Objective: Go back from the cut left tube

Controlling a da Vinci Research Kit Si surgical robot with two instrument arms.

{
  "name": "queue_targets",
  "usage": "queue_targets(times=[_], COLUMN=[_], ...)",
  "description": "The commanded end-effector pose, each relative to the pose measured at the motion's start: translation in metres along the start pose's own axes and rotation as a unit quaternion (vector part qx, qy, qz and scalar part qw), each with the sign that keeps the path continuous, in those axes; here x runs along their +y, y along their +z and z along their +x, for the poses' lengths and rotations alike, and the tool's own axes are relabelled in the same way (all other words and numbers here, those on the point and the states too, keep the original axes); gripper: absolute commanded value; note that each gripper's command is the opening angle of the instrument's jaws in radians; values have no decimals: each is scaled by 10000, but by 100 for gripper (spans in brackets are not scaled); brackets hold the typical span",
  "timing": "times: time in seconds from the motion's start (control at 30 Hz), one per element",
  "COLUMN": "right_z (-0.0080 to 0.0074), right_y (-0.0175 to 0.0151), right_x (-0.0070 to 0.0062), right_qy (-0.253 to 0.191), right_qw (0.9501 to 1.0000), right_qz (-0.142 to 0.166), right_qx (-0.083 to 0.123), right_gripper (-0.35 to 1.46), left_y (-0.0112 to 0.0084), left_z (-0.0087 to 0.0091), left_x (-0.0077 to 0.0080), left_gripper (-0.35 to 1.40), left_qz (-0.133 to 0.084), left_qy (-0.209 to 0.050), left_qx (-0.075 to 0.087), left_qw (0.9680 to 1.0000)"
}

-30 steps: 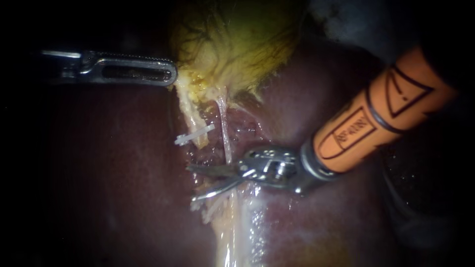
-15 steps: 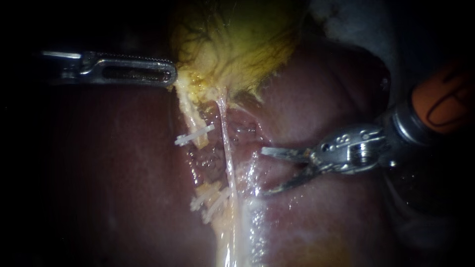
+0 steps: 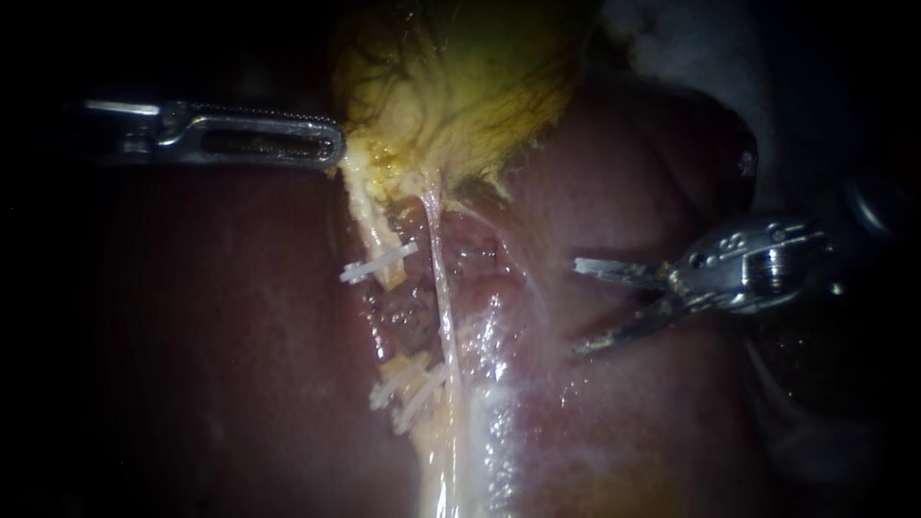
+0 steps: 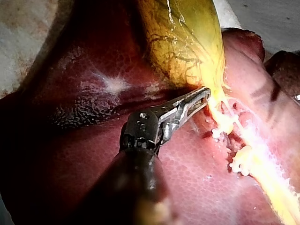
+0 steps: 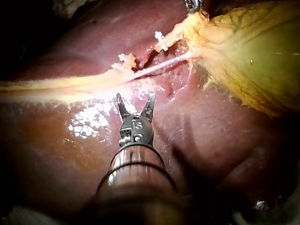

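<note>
Endoscope view: the cut left tube is being shown as two stumps just beside the thin unbroken tube, the upper stump carrying one clip and the lower stump a pair of clips, with raw tissue lying between them. The right instrument is being held well apart from the stumps, its blade-like jaws spread and empty, low over the wet liver. The gallbladder is being pinched at its lower edge by the jaws of the left instrument. The main risk is probably being posed by the spread blades: if they are dragged low, the liver could be scored, and if they are swung back toward the middle, the unbroken tube could be nicked. A harder pull on the gallbladder could also strain the upper stump and loosen its clip.
</note>
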Motion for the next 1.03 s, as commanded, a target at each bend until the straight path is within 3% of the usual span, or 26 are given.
queue_targets(times=[0.03,0.27,0.6,0.93,1.03], right_z=[0,-2,-3,-3,-2], right_y=[-1,-5,-7,-6,-4], right_x=[0,1,2,2,2], right_qy=[5,9,14,-10,-8], right_qw=[10000,10000,10000,10000,9999], right_qz=[-7,0,-4,-9,130], right_qx=[-5,-6,-8,-11,14], right_gripper=[143,143,143,145,145], left_y=[1,17,53,56,54], left_z=[1,10,33,36,35], left_x=[-1,2,18,20,19], left_gripper=[-35,-35,-35,-35,-35], left_qz=[-9,-59,-50,-31,-26], left_qy=[2,28,70,49,47], left_qx=[-3,-43,107,126,128], left_qw=[10000,10000,9999,9999,9999])
